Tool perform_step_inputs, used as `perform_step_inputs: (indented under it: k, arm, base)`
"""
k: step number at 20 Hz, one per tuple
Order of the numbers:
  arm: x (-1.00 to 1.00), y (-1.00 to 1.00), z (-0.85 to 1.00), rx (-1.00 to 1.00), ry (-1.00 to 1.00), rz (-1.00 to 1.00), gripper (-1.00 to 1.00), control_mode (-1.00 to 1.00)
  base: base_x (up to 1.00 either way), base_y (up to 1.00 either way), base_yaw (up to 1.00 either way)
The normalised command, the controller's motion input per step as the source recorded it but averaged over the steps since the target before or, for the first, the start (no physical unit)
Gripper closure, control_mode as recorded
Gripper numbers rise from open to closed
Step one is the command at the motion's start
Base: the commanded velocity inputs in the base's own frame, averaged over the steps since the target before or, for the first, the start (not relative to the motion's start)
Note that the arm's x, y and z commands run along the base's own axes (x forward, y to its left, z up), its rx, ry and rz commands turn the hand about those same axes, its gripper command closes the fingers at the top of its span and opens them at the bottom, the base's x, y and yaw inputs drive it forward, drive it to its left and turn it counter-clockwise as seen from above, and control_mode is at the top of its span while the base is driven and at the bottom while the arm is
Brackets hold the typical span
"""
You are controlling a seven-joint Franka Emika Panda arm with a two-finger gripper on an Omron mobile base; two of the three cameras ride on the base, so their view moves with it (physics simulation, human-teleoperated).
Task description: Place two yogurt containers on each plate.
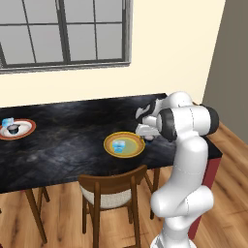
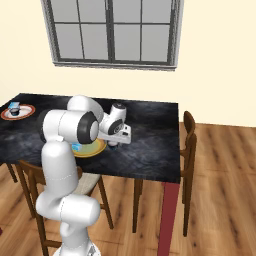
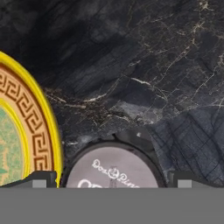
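Observation:
A round yogurt container [image 3: 113, 166] with a dark rim and a grey printed top stands on the black table just beside the yellow-orange plate [image 3: 37, 118]. My gripper [image 3: 113, 180] is open right above it, one fingertip [image 3: 41, 179] on each side with a gap to the cup. From the base views the gripper [image 1: 148, 136] [image 2: 114, 142] hangs low at the right edge of the yellow-orange plate [image 1: 109, 147] [image 2: 98, 148], which holds one light blue cup [image 1: 119, 145] [image 2: 76, 147]. The white red-rimmed plate [image 1: 28, 131] [image 2: 27, 113] at the far left carries a light blue cup [image 1: 7, 122] [image 2: 14, 105] and a dark-topped cup [image 1: 13, 129].
The dark marble table [image 1: 72, 126] [image 2: 150, 135] stands under a window. A wooden chair [image 1: 114, 191] is tucked in at the near side below the yellow plate, and another chair [image 2: 189, 145] stands at the table's right end. The table's red leg [image 2: 169, 215] is near my base.

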Motion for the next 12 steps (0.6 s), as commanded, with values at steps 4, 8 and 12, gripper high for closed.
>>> perform_step_inputs:
  k: [4, 8, 12]
  arm:
    - [0.00, 0.00, -0.02, 0.03, 0.00, 0.00, 1.00, -1.00]
    - [0.00, 0.00, 0.00, 0.04, 0.00, 0.00, 1.00, -1.00]
    - [0.00, 0.00, 0.04, 0.03, 0.00, 0.00, 1.00, -1.00]
  base:
    - [0.00, 0.00, 0.00]
    - [0.00, 0.00, 0.00]
    - [0.00, 0.00, 0.00]
